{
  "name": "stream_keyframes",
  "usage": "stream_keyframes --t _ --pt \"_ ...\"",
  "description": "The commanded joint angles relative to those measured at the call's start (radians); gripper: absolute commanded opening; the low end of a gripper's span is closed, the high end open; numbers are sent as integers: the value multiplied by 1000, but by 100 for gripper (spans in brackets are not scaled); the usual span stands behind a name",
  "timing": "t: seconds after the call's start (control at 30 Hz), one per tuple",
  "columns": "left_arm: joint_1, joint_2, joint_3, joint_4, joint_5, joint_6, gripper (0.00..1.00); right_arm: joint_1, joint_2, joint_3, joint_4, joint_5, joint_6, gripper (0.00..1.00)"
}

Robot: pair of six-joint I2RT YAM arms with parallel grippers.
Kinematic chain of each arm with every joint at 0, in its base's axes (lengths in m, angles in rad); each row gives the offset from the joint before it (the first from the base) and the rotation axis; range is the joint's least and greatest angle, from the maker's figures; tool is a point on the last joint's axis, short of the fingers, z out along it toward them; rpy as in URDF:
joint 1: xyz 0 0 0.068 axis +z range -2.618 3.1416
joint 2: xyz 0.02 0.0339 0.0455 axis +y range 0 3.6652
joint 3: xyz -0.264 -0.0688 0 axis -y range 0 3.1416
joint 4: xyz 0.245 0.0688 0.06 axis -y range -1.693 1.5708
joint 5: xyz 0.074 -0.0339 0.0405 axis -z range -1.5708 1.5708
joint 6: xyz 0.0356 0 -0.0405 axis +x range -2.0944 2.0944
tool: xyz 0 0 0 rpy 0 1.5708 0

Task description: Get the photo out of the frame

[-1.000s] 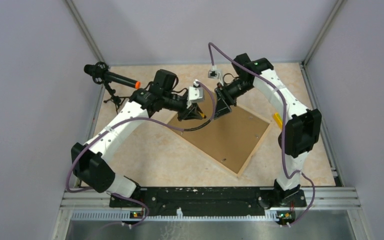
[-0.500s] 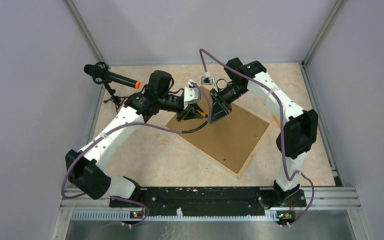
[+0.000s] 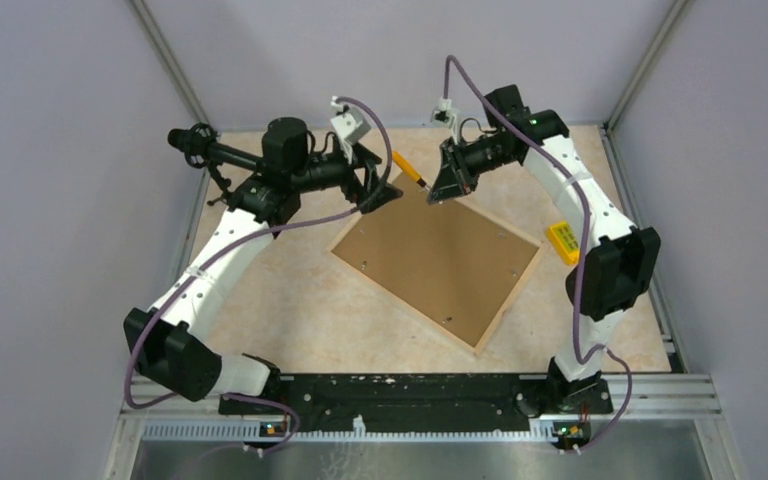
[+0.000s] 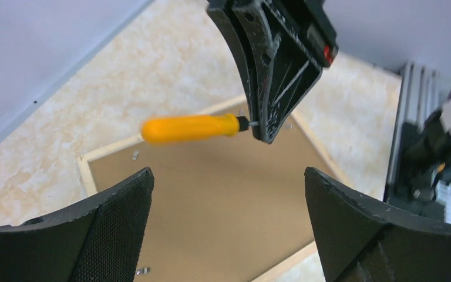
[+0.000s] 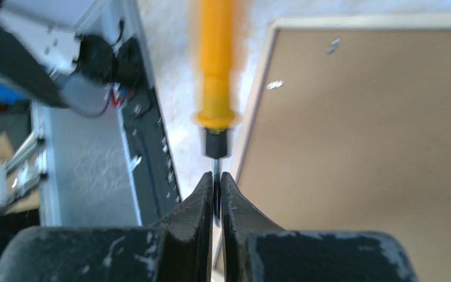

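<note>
Right gripper: jaws pressed together, pinching the thin metal shaft of a screwdriver with a yellow-orange plastic handle. The handle sticks out past its fingertips, toward the left gripper.

Left gripper: fingers spread wide, holding nothing. The screwdriver handle hangs just ahead of them, apart from both.

Large rectangular picture frame: flat on the beige marbled table, below both grippers, plain brown board side up, pale wood edges showing. One corner lies under the right gripper's tips; they do not touch it. Small metal tabs sit near the board's edge.

Photo: hidden, not seen from this side.

Small yellow block: on the table, well back from the right gripper, beside that arm.
</note>
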Motion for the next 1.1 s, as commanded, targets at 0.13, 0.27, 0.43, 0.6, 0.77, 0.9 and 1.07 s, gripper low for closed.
stream_keyframes --t 0.13,0.27,0.43,0.6,0.77,0.9,1.07 --pt "30 84 161 296 -51 -541 99 -56 -213 -116 582 143 484 0" --pt "36 140 203 381 -58 -684 99 -55 -304 -200 770 177 626 0" --pt "35 189 228 498 -27 -825 99 -37 -359 -271 851 207 698 0" --pt "26 212 221 598 16 -905 92 -3 -384 -305 868 198 700 0" --pt "22 211 194 670 46 -926 85 16 -384 -305 863 197 693 0" --pt "23 208 193 672 39 -919 75 36 -382 -312 875 186 701 0" --pt "23 218 219 682 48 -895 59 57 -376 -324 886 180 708 0"
